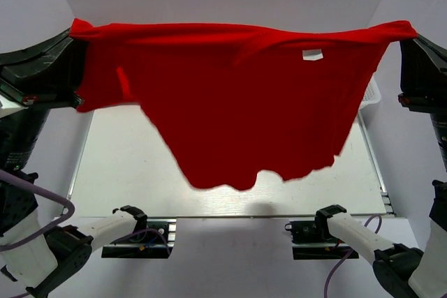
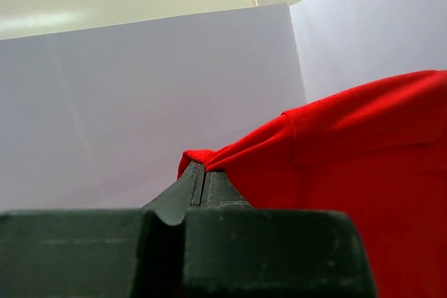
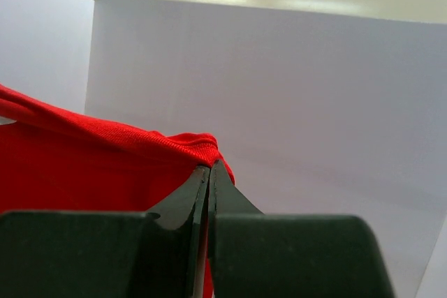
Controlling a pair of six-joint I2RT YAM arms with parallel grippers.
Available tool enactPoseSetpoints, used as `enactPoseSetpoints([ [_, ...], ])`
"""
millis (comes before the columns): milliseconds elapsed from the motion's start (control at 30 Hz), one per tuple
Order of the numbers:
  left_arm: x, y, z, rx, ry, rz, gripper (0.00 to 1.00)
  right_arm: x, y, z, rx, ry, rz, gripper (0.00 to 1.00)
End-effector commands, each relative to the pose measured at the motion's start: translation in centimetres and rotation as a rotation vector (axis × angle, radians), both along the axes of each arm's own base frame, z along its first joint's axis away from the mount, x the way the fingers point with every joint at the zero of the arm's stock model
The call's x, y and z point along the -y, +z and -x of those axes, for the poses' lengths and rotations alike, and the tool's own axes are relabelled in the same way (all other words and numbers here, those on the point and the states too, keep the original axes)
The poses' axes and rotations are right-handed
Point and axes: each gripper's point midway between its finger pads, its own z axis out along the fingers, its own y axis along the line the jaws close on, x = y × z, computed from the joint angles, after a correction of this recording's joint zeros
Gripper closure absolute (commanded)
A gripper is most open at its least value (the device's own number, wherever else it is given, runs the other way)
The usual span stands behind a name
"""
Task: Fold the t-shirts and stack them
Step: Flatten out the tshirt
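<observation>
1. Basically, I had one plain bright red short-sleeved cloth t-shirt (image 1: 237, 102) stretched in the air between both arms. It hung above the pale table (image 1: 126, 172), lower edge free and apparently clear of the surface.
2. My left gripper (image 2: 202, 172) was clenched on the shirt's left top corner, jaws together with only a sliver of fabric past the tips.
3. My right gripper (image 3: 209, 165) was clamped the same way on the right top corner, a small bunch of cloth showing at the tips.
4. Risk: both grips had very little cloth. More outward pull could, I judged, strip a corner out and drop that side.
5. Risk: the lower edge hung uneven and the left sleeve hung out at the side. Laid down like that, it would likely bunch or crease.
6. Risk: the shirt blocked much of the top view, so lowering would be partly blind. A white plastic mesh basket (image 1: 371, 95) sat at the right behind it, and the hem could snag there.
7. Labels: small white tag (image 1: 312, 54) near the neckline, too small to read. No brand visible.
</observation>
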Motion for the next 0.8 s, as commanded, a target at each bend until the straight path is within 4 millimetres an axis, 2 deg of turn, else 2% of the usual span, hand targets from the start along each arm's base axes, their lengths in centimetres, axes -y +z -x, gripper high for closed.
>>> enactPoseSetpoints([
  [0, -1.5, 0.3, -1.2, -0.011, 0.091, 0.049, 1.0, 1.8, 1.3, -0.8, 0.038, -0.098, -0.066, 1.0],
  [33, -1.8, -0.1, -2.0, -0.036, 0.122, 0.063, 1.0, 1.9, 1.0, -1.1, 0.03, -0.105, -0.069, 1.0],
  [67, -1.4, -1.0, -3.9, -0.074, 0.144, 0.06, 1.0, 2.2, 0.5, -2.5, 0.003, -0.139, -0.092, 1.0],
  [167, -1.6, -3.0, -7.2, -0.154, 0.226, 0.079, 1.0, 2.1, -2.2, -7.0, -0.089, -0.203, -0.106, 1.0],
  [200, -1.2, -5.1, -10.0, -0.219, 0.272, 0.08, 1.0, 1.5, -4.4, -9.3, -0.152, -0.208, -0.099, 1.0],
  [233, -1.0, -6.4, -11.7, -0.255, 0.306, 0.08, 1.0, 1.1, -5.7, -10.7, -0.186, -0.208, -0.1, 1.0],
  [267, -1.0, -7.6, -12.9, -0.282, 0.334, 0.08, 1.0, 0.4, -9.2, -13.9, -0.27, -0.232, -0.088, 1.0],
  [300, -0.7, -10.4, -15.7, -0.346, 0.389, 0.061, 1.0, 0.5, -10.4, -15.2, -0.291, -0.254, -0.102, 1.0],
  [333, -0.4, -12.0, -17.1, -0.384, 0.41, 0.059, 1.0, 0.2, -11.4, -16.5, -0.313, -0.248, -0.129, 1.0],
  [367, 0.3, -15.6, -20.0, -0.458, 0.456, 0.023, 1.0, -0.7, -16.3, -19.8, -0.42, -0.264, -0.123, 1.0],
  [400, 0.4, -17.5, -21.3, -0.503, 0.482, 0.029, 1.0, -1.0, -17.3, -20.7, -0.43, -0.264, -0.119, 1.0],
  [433, 0.3, -19.6, -22.7, -0.547, 0.519, 0.028, 1.0, -1.7, -19.5, -22.6, -0.487, -0.255, -0.13, 1.0],
  [467, 0.9, -23.9, -24.5, -0.632, 0.542, 0.005, 1.0, -2.5, -22.8, -24.0, -0.556, -0.251, -0.113, 1.0],
  [533, 0.4, -29.2, -27.6, -0.733, 0.648, 0.004, 1.0, -4.0, -29.6, -27.9, -0.685, -0.259, -0.068, 1.0],
  [567, 0.6, -32.6, -28.9, -0.789, 0.667, -0.027, 1.0, -4.4, -31.3, -28.9, -0.724, -0.255, -0.072, 1.0],
  [600, 0.3, -34.6, -30.1, -0.824, 0.707, -0.014, 1.0, -5.0, -33.7, -30.7, -0.774, -0.264, -0.058, 1.0],
  [633, 0.7, -38.9, -32.8, -0.894, 0.729, -0.074, 1.0, -5.9, -36.8, -32.7, -0.837, -0.265, -0.021, 1.0],
  [667, 0.8, -41.4, -34.4, -0.934, 0.739, -0.09, 1.0, -6.5, -40.3, -34.7, -0.907, -0.276, 0.02, 1.0],
  [700, 0.8, -43.7, -35.9, -0.966, 0.758, -0.113, 1.0, -6.8, -38.6, -36.1, -0.872, -0.276, 0.021, 1.0],
  [733, 0.8, -48.4, -39.1, -1.031, 0.794, -0.158, 1.0, -8.1, -45.7, -39.0, -1.0, -0.28, 0.094, 1.0],
  [767, 0.7, -50.4, -40.8, -1.059, 0.811, -0.175, 1.0, -8.5, -50.4, -40.6, -1.08, -0.293, 0.151, 1.0],
])
